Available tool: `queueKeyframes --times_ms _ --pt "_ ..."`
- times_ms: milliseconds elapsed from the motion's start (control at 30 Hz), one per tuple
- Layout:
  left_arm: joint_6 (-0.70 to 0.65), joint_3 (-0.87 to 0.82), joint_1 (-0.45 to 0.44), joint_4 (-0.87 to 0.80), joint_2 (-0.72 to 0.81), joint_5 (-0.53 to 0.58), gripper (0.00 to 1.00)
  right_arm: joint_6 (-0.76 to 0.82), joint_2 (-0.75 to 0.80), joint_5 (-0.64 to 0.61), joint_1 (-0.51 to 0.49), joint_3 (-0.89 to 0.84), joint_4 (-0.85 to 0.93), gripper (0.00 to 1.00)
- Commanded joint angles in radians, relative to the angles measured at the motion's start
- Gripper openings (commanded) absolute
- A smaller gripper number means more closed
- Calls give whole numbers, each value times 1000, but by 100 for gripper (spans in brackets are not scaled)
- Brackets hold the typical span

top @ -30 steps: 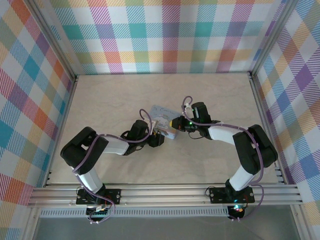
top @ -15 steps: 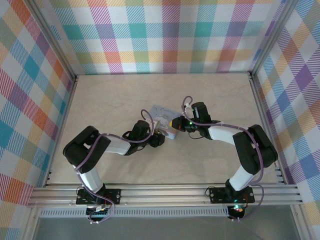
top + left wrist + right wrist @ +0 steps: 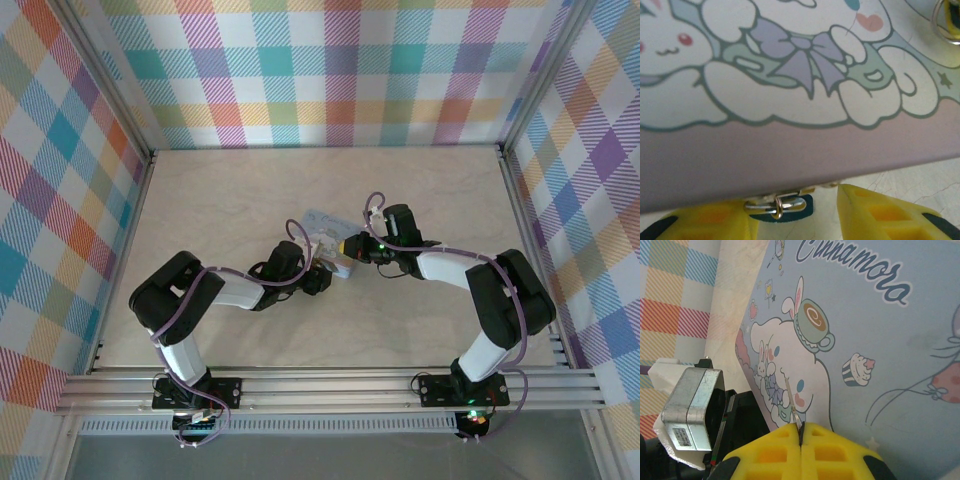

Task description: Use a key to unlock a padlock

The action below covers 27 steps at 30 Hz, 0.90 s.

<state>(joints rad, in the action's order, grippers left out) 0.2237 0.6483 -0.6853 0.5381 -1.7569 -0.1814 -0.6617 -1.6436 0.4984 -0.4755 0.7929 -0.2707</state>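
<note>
1. Plaid walls surround a pale marbled worktop (image 3: 240,190). A cartoon-printed tin box (image 3: 325,228) lies near its middle, with both arms reaching in to it.
2. Right claw (image 3: 801,435), at the box's 3 o'clock: its yellow fingers are pressed together on the key (image 3: 793,407). The key is a thin metal sliver sticking out over the lid art.
3. Left claw (image 3: 318,279), at the box's 7 o'clock: its fingers (image 3: 875,215) are apart. The padlock (image 3: 785,206) sits between them, tucked just under the box's near edge, with blue body and metal shackle showing. I can't tell whether either finger touches it.
4. Progress, as I judge it:
   - Done: the key is picked up and gripped.
   - Not done: the padlock looks framed but not yet clamped.
   - The shackle looks closed, so the lock is likely not open yet.
   - Key and padlock are on different sides of the box, not yet brought together.
   - Left: grip the lock, line up the key, insert it and turn.
5. Compared with a second ago, the left arm has crept a little toward 3 o'clock, closer in under the box edge. The right arm and the box look unchanged.
</note>
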Motion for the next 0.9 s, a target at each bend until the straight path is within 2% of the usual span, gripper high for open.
queueKeyframes --times_ms 0,467,700,867 --pt "14 31 -13 8 -15 6 42 16 -5 0 -10 -28 99 0" --pt "42 37 -14 5 2 -2 30 24 16 -6 -11 -28 90 0" --pt "153 40 -14 -38 70 -51 30 120 136 -95 -11 0 141 0" --pt "237 60 -13 -102 92 -78 29 167 241 -162 -11 -54 141 0"
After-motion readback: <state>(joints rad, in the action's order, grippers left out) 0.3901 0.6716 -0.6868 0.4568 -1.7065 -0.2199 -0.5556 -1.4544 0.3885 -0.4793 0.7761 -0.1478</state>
